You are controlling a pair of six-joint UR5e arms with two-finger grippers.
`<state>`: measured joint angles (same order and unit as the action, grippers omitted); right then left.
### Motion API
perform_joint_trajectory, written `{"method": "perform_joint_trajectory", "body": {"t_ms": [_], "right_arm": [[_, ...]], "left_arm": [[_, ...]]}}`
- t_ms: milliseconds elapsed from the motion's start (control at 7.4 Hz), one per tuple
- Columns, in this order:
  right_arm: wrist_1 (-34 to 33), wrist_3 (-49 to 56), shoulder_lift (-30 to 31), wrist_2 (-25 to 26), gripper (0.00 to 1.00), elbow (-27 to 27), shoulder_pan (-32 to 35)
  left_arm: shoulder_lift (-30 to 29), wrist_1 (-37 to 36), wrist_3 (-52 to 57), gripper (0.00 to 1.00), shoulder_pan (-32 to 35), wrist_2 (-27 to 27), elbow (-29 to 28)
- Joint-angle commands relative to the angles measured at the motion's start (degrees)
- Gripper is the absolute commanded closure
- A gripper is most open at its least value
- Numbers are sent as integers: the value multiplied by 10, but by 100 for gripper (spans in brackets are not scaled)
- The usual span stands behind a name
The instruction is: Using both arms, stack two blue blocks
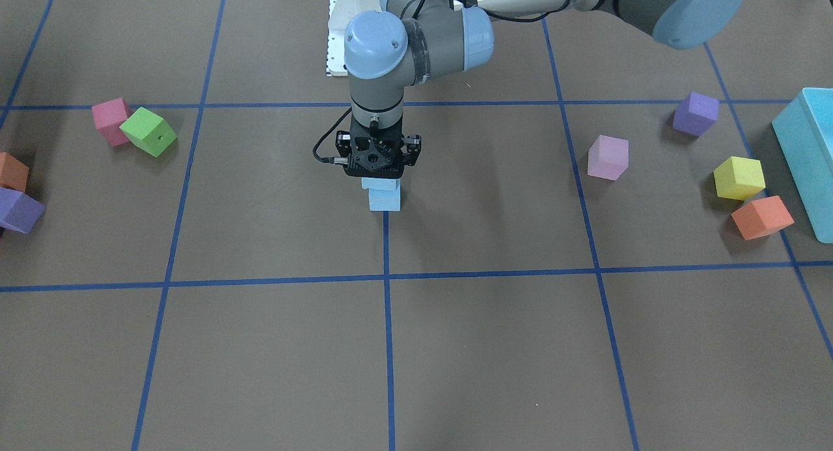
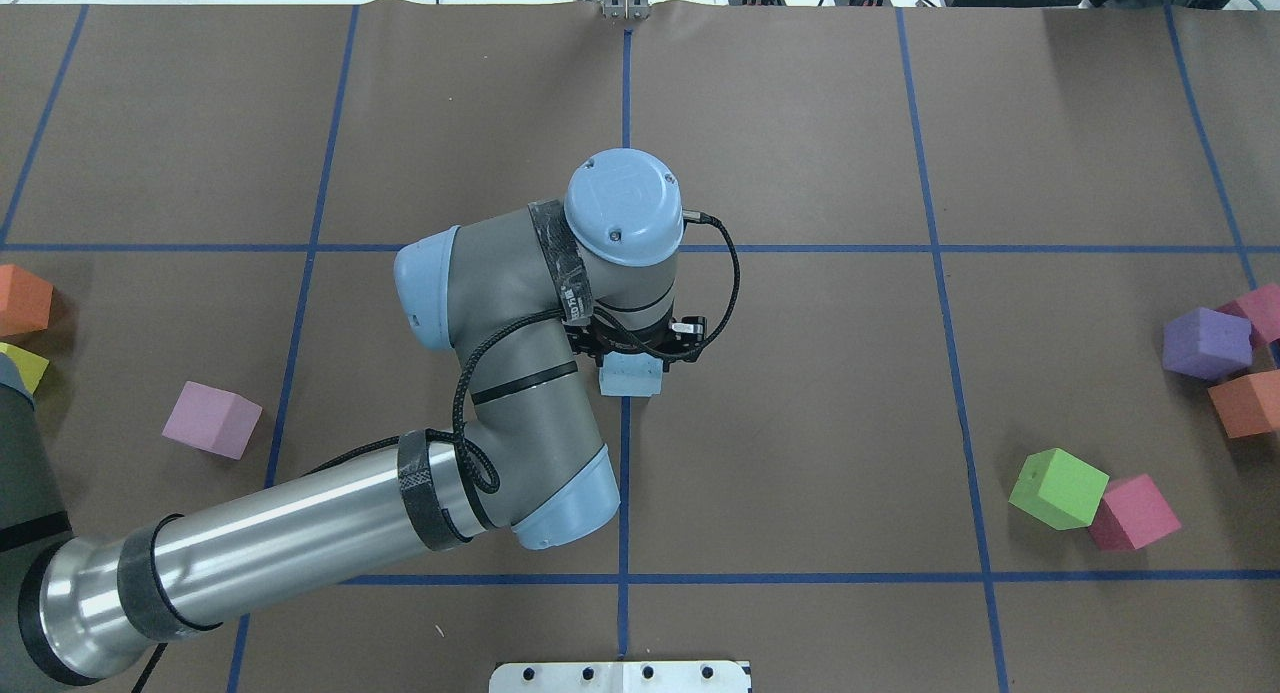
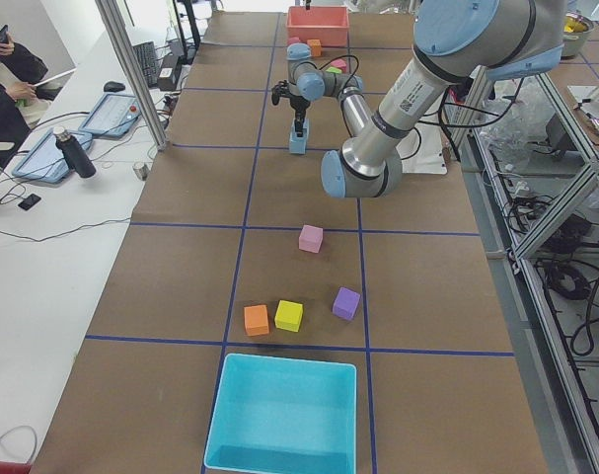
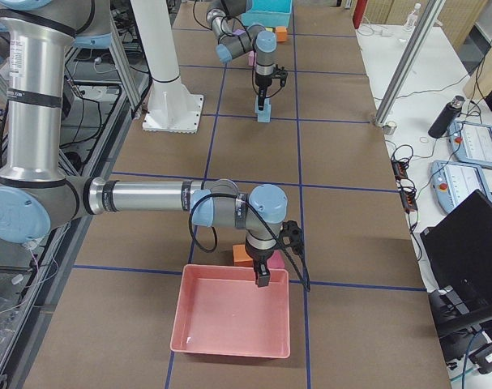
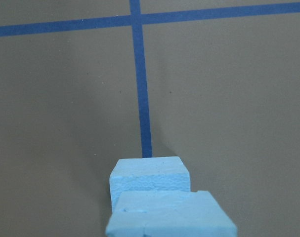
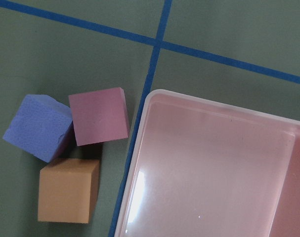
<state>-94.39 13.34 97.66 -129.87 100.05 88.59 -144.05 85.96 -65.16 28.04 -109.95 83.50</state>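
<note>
The two blue blocks stand at the table's middle, on a blue tape line. The upper blue block [image 1: 381, 184] rests on the lower blue block [image 1: 384, 200], a little offset. My left gripper [image 1: 379, 175] points straight down onto the upper block and is opening, though its body hides most of the fingers. The left wrist view shows the upper block [image 5: 172, 215] close in front of the lower one [image 5: 149, 174]. My right gripper [image 4: 262, 279] hangs over the rim of a pink tray [image 4: 229, 324], far from the blocks; I cannot tell whether it is open.
Loose cubes lie at both sides: pink [image 1: 110, 120], green [image 1: 150, 132], orange [image 1: 12, 171], purple [image 1: 18, 210], lilac [image 1: 608, 157], purple [image 1: 695, 112], yellow [image 1: 738, 176], orange [image 1: 761, 217]. A turquoise box [image 1: 810, 151] stands at that view's right edge.
</note>
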Motion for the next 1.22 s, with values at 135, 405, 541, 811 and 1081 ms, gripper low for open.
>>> {"method": "perform_joint_trajectory", "body": {"t_ms": [135, 405, 541, 811, 1081], "right_arm": [[0, -1, 0, -1, 0, 1, 0], [0, -1, 0, -2, 0, 1, 0], [0, -1, -1, -2, 0, 1, 0], [0, -1, -1, -2, 0, -1, 0], [-3, -2, -3, -1, 0, -2, 0]], "left_arm": [[4, -4, -1, 3, 4, -1, 14], [4, -49, 6, 3, 43, -27, 69], [8, -86, 10, 3, 73, -63, 103], [147, -97, 133, 2, 125, -82, 230], [280, -97, 325, 2, 231, -131, 292]]}}
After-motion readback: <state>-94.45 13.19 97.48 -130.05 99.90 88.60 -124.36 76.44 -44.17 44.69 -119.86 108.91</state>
